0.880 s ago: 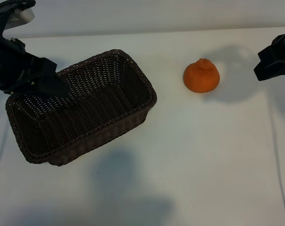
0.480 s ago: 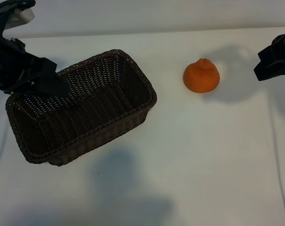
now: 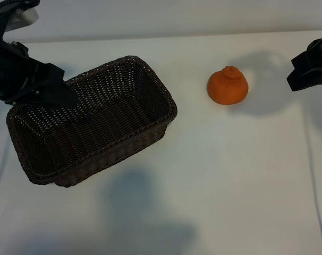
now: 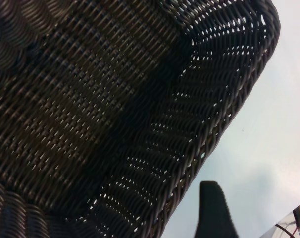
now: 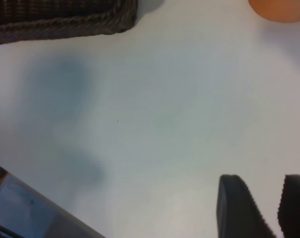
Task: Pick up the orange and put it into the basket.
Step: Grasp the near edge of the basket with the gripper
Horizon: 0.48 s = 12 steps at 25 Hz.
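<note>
Currently orange upper right on tabletop, free. Right pincer partly spread, empty, at right edge. Left pincer spread over wicker basket rim, upper left. Risk: rounded fruit rolls from narrow jaws; left arm crowds drop.

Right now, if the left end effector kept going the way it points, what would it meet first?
Most likely the basket: its woven inside fills the wrist view ahead of the left end effector, which sits over the rim. Depth is unclear.

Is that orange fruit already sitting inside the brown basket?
No, the orange sits on the white table, well apart from the basket, which holds no fruit.
</note>
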Available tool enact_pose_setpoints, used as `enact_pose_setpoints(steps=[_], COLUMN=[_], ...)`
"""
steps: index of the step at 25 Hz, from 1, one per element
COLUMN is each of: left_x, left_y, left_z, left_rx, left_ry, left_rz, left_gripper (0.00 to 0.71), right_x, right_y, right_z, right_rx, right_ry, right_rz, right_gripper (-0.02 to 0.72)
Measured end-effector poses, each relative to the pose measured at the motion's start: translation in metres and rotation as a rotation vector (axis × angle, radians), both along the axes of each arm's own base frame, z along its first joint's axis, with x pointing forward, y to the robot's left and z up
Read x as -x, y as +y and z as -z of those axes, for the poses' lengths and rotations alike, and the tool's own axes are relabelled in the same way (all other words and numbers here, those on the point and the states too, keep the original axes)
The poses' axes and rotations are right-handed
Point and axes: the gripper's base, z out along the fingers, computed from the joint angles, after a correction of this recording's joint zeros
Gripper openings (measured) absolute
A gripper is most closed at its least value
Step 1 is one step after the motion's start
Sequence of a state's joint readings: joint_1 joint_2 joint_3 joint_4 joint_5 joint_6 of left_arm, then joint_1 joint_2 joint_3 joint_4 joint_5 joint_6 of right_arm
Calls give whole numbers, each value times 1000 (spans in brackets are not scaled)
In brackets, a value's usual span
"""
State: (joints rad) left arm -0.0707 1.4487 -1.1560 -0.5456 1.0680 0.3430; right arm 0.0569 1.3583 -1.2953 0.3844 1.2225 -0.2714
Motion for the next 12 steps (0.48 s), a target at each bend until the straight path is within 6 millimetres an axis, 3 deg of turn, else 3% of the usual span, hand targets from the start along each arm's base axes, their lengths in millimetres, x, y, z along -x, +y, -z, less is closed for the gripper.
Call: enact_pose_setpoints(steps=[12], left_x=[-1], left_y=[0], left_z=[0], left_rx=[0], left_ry=[-6], left_rz=[-7], left_gripper=[475], right_x=[0], right_y=[0], right_z=[0], right_rx=[0], right_ry=[0], right_rz=[0], right_gripper=[246])
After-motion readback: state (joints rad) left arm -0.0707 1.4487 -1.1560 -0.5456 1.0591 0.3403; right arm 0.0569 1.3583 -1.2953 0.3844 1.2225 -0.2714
